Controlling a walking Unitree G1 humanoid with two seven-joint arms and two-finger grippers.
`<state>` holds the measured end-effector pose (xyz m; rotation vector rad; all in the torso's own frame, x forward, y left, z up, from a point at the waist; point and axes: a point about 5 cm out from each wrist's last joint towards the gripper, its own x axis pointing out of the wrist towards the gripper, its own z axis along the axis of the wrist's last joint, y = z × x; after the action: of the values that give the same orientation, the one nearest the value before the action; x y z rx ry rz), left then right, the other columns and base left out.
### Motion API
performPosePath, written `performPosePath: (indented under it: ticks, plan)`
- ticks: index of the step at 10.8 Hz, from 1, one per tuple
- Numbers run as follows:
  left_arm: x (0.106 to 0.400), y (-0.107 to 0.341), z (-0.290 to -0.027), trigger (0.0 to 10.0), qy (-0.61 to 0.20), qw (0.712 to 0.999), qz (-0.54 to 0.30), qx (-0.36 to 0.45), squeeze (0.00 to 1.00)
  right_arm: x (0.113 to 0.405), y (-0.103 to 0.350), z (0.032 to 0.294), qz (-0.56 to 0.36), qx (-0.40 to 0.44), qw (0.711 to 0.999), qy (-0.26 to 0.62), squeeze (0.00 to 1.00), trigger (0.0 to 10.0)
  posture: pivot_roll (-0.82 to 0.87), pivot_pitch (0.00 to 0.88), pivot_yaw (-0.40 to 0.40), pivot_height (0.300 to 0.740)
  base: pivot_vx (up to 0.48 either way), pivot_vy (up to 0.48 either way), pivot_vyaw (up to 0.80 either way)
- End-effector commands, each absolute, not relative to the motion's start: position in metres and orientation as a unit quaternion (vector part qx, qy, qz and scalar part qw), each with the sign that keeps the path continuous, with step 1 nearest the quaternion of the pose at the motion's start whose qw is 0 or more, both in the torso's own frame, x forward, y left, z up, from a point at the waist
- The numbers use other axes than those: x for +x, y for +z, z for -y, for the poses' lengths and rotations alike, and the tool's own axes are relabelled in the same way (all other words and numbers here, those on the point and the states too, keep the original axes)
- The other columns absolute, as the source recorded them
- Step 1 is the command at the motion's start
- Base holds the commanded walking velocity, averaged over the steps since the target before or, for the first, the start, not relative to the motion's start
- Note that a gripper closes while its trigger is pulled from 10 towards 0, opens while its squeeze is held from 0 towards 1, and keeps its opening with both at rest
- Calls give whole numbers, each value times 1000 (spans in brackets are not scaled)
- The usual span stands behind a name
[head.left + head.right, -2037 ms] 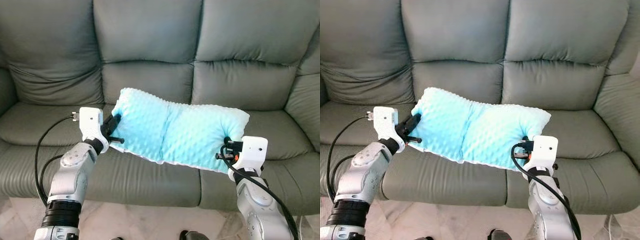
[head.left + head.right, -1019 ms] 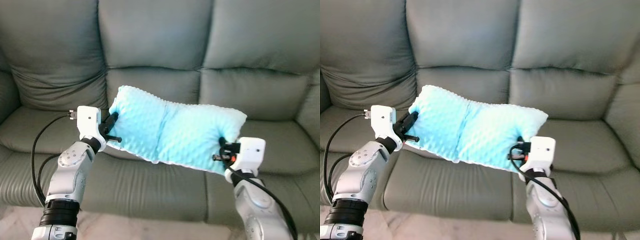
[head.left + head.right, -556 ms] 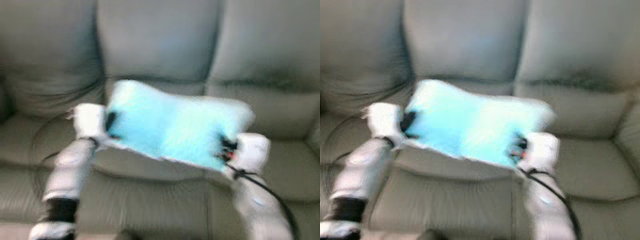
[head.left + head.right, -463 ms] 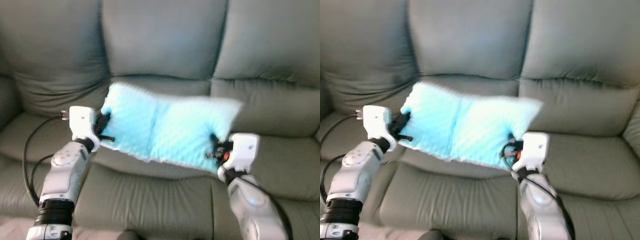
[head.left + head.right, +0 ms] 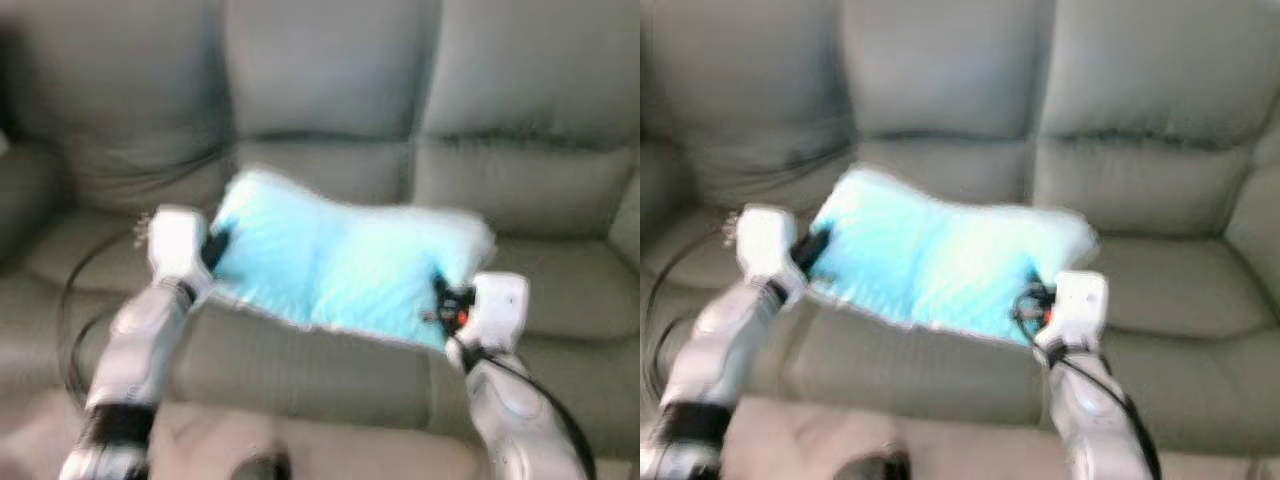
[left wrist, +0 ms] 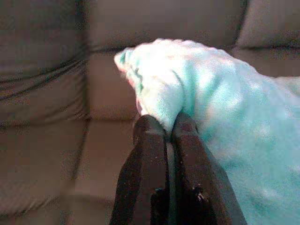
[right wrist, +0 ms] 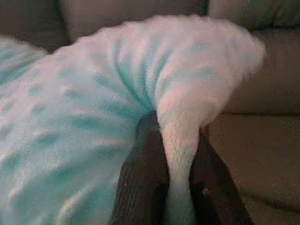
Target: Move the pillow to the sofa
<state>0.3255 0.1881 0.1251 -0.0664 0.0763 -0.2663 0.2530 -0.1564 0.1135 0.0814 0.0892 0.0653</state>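
Both ends pinched: left gripper (image 6: 166, 129) at pillow's (image 5: 345, 265) 9 o'clock, right gripper (image 7: 176, 133) at 3; we held it above sofa (image 5: 560, 290) seat.

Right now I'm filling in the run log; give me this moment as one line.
phase: carrying | left end effector: shut on pillow | right end effector: shut on pillow | pillow: held above sofa seat | view: blurred
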Motion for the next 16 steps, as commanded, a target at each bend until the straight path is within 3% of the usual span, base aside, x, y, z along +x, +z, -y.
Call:
performPosePath:
  ticks: [1, 3, 12, 16]
  plan:
    - [327, 135, -183, 10000, -153, 988, -16, -29, 0, 253, 116, 156, -38, 44, 998, 31, 0, 10000, -183, 136, 34, 740, 345, 304, 0]
    - [328, 134, -184, 10000, -145, 989, -21, -18, 0, 254, 117, 156, -36, 45, 998, 30, 0, 10000, -184, 135, 36, 740, 420, 0, 0]
    - [324, 122, -175, 10000, -169, 984, -44, -27, 0, 259, 116, 158, -38, 36, 998, 19, 0, 10000, -179, 136, 37, 740, 0, 0, 0]
    - [330, 91, -179, 10000, -153, 984, -90, -4, 0, 278, 115, 172, -29, 23, 999, -10, 0, 10000, -178, 162, 51, 740, 0, 0, 0]
